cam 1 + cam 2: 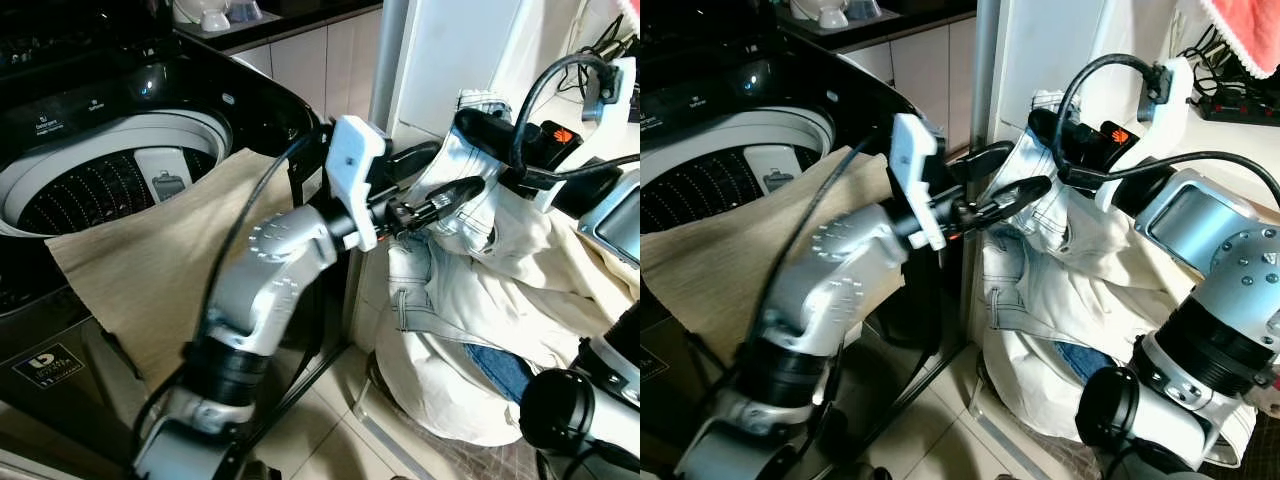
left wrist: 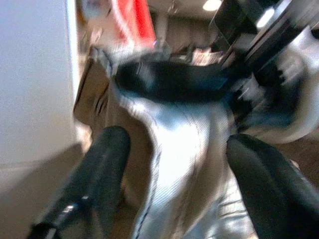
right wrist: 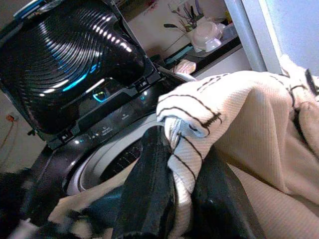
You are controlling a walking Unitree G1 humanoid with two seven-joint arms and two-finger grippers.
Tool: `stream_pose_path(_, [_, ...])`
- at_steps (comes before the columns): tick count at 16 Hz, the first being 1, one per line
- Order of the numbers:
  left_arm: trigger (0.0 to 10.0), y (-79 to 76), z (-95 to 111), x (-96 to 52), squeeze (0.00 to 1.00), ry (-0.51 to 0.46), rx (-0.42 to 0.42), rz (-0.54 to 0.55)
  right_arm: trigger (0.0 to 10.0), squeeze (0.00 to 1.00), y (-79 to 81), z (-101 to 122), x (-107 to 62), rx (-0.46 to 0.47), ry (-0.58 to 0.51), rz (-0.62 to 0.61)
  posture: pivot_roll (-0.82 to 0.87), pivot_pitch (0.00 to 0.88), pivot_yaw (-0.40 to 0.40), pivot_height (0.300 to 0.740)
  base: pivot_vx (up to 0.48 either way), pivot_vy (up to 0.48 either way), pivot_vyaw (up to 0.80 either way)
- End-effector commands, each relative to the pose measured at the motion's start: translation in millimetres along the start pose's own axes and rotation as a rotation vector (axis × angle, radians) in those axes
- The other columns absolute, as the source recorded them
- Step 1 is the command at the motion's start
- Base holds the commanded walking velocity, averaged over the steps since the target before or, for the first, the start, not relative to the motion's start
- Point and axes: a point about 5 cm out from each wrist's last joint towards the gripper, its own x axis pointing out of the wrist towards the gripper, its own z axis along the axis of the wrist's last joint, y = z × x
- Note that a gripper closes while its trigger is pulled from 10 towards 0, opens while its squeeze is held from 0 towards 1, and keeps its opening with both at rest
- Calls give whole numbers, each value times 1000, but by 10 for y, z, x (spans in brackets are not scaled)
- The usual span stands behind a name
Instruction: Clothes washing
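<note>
Left eye view: black top-loading washing machine [image 1: 150, 110] sitting at 10 o'clock with lid up, perforated drum showing. A beige ribbed cloth [image 1: 170, 250] is draping over the machine's front rim, part hanging outside. At 3 o'clock a pile of off-white denim clothes [image 1: 470, 330] is heaping in a laundry basket, a blue garment [image 1: 500, 370] peeking out low in the pile. The left tool [image 1: 440, 200] is reaching toward 2 o'clock, fingers spread on either side of a raised fold of the denim.

Right eye view: same layout. The right tool [image 1: 1060, 135] is pinching the top of that denim piece [image 1: 1040, 210] and holding it above the pile.

Left wrist view: blurred. Two black fingers [image 2: 99, 164] are standing apart with the pale seamed denim between them, not yet clamped.

Right wrist view: the right tool's fingers [image 3: 149, 184] are closing on pale denim with dark seams, the open machine lying beyond.

Handling judgement: denim is looking soft but fairly heavy, likely to sag and drag. Best hold is probably the thick waistband or seam, bunched.
</note>
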Motion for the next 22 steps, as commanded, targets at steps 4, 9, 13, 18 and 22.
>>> stream_pose_path(4, [8314, -48, -21, 52, 0, -13, 0, -31, 0, 0, 156, 62, 10, -21, -23, 68, -128, 0, 21, 740, 0, 0, 0])
stream_pose_path(9, [0, -14, -68, 20, 0, -5, -2, -18, 0, 0, 168, 43, -1, -15, -27, 62, -126, 0, 28, 740, 0, 0, 0])
stream_pose_path(13, [0, -15, -74, -1, 0, -2, -6, -35, 0, 0, 180, 21, -3, -16, -25, 64, -123, 0, 34, 740, 0, 0, 0])
stream_pose_path(18, [0, -45, -89, -1, 0, -2, -22, -65, 0, 0, 192, -29, -3, -36, -10, 55, -125, 0, 36, 740, 0, 0, 0])
stream_pose_path(22, [0, -28, -95, -10, 0, 5, -28, -55, 0, 0, 201, -36, -3, -54, -8, 54, -125, 0, 36, 740, 0, 0, 0])
